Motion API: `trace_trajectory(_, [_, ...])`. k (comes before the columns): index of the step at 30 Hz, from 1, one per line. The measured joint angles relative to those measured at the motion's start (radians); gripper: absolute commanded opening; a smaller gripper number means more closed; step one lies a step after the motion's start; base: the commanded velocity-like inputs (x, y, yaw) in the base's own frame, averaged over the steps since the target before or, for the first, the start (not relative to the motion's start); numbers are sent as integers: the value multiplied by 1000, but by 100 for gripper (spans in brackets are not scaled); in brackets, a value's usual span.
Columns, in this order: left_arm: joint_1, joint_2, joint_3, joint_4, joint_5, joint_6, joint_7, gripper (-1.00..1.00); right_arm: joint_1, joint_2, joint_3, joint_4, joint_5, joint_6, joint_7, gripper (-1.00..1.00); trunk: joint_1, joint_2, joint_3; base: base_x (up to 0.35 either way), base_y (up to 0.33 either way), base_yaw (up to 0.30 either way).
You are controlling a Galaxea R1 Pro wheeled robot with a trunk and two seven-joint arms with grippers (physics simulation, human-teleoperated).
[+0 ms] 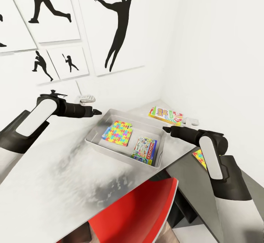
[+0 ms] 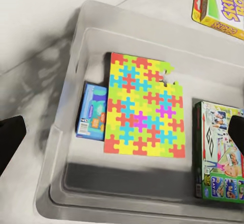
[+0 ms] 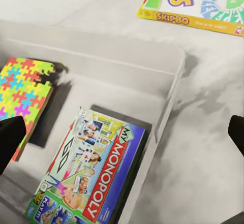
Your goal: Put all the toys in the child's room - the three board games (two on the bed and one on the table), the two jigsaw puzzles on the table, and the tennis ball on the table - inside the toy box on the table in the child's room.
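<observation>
The light grey toy box (image 1: 110, 113) stands on the table (image 1: 62, 173). Inside it a jigsaw puzzle (image 1: 118, 133) lies partly over a blue board game (image 2: 91, 109), with a red and green Monopoly board game (image 1: 145, 150) beside them. The Skip-Bo board game (image 1: 165, 115) lies on the table behind the box. A second jigsaw puzzle (image 1: 200, 158) rests on the lower dark top, partly hidden by my right arm. My left gripper (image 1: 98, 112) hovers open at the box's left rim. My right gripper (image 1: 165, 129) hovers open at its right rim. The tennis ball is out of view.
A red chair (image 1: 146, 206) is tucked under the table's near edge. White walls with black sports silhouettes (image 1: 119, 26) close the corner behind the table. Small white objects sit at the wall (image 1: 87, 98) and beside the Skip-Bo box (image 1: 191, 121).
</observation>
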Motion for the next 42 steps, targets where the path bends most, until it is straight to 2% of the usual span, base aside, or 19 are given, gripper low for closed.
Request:
trace_trajectory(8, [-3, -12, 0, 19, -20, -1, 0, 100, 0, 3, 13, 0, -3, 0, -18, 100, 0, 0, 0, 0, 0, 0])
trace_trajectory(17, [-4, -15, -1, 28, -24, -2, -1, 100, 0, 8, 16, 0, -5, 0, -22, 100, 0, 0, 0, 0, 0, 0])
trace_trajectory(26, [-4, -16, -1, 41, -34, -3, -3, 100, 6, 36, 15, -1, -2, 0, -24, 100, 0, 0, 0, 0, 0, 0])
trace_trajectory(34, [-3, -30, -3, 66, -85, -4, -19, 100, 7, 52, 16, 0, 0, 0, -47, 100, 0, 0, 0, 0, 0, 0])
trace_trajectory(36, [-2, -38, -3, 87, -114, -5, -42, 100, 6, 58, 16, 1, -1, 0, -68, 100, 0, 0, 0, 0, 0, 0])
trace_trajectory(39, [-2, -42, -3, 99, -131, -5, -58, 100, 5, 60, 16, 1, -2, 0, -80, 100, 0, 0, 0, 0, 0, 0])
trace_trajectory(41, [-2, -52, -2, 124, -166, -6, -94, 100, 3, 64, 16, 2, -4, 0, -100, 100, 0, 0, 0, 0, 0, 0])
trace_trajectory(42, [-2, -52, -2, 124, -167, -6, -95, 100, 3, 64, 16, 2, -4, 0, -100, 100, 0, 0, 0, 0, 0, 0])
